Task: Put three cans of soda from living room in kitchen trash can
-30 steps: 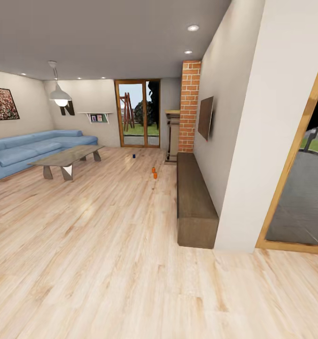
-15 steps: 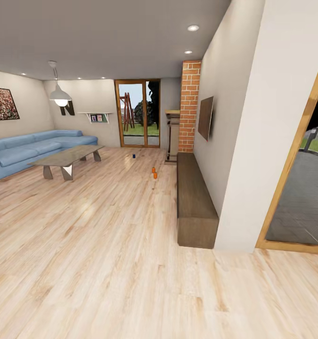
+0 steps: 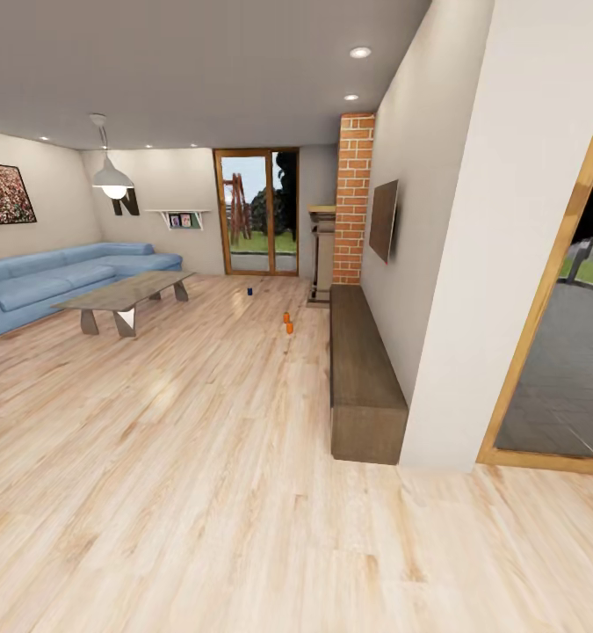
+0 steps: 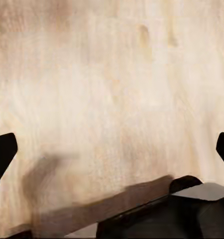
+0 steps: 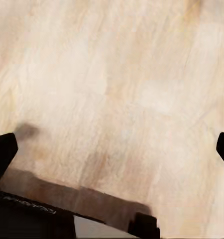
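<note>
Change: head view matches half a second ago; nothing moved.
Cans: two orange cans (image 3: 287, 323) and blue can (image 3: 249, 291) on floor (image 3: 199, 457), beside low cabinet (image 3: 359, 374).
Left gripper (image 4: 112, 149): spread wide, empty.
Right gripper (image 5: 112, 149): spread wide, empty.

Black wedge-shaped fingertips (image 4: 2, 152) at frame edges, dark matte robot base (image 4: 181, 214) with a pale panel

The floor (image 3: 199, 457) was pale wood plank with a soft sheen, and below the wide-parted fingers of the left gripper (image 4: 112, 149) and right gripper (image 5: 112, 149), both matt black, its grain looked smooth. The low cabinet (image 3: 362, 378) was dark matt wood. The chimney (image 3: 353, 193) was rough red brick. The sofa (image 3: 59, 281) looked like blue cloth. The coffee table (image 3: 125, 294) top was matt.
</note>
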Robot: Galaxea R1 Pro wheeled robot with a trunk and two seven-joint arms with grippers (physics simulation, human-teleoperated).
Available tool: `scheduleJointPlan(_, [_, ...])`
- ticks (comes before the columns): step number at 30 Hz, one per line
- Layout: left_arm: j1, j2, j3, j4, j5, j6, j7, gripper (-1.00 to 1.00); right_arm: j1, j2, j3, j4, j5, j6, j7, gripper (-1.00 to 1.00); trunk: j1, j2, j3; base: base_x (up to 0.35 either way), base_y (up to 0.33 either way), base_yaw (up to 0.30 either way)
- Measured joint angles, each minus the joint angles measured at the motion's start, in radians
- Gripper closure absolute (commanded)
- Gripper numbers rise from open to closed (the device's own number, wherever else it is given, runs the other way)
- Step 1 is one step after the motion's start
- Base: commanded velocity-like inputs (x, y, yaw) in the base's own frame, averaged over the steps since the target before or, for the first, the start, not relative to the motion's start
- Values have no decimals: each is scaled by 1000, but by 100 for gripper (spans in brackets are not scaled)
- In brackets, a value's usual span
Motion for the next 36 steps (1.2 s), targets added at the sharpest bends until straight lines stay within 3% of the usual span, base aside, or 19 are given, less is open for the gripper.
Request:
scheduleJointPlan(1, [0, 38, 10, -169, 22, 5, -153, -100, -2, -22, 0, -91, 1, 2, 96, -100, 0, 0, 0, 0, 0, 0])
scheduleJointPlan(4, [0, 80, 60, -159, 36, 7, -325, -100, -3, -48, -3, -130, 2, -29, 201, -100, 0, 0, 0, 0, 0, 0])
scheduleJointPlan(14, [0, 89, 93, -163, 39, 7, -365, -100, -3, -56, -5, -138, 2, -37, 229, -100, 0, 0, 0, 37, 3, 0])
scheduleJointPlan(22, [0, 90, 94, -163, 39, 9, -367, -100, -2, -56, -5, -138, 0, -32, 231, -100, 0, 0, 0, 281, 54, 26])
scheduleJointPlan(36, [0, 90, 95, -163, 39, 9, -369, -100, -3, -56, -5, -138, -1, -29, 232, -100, 0, 0, -5, 328, 126, 212])
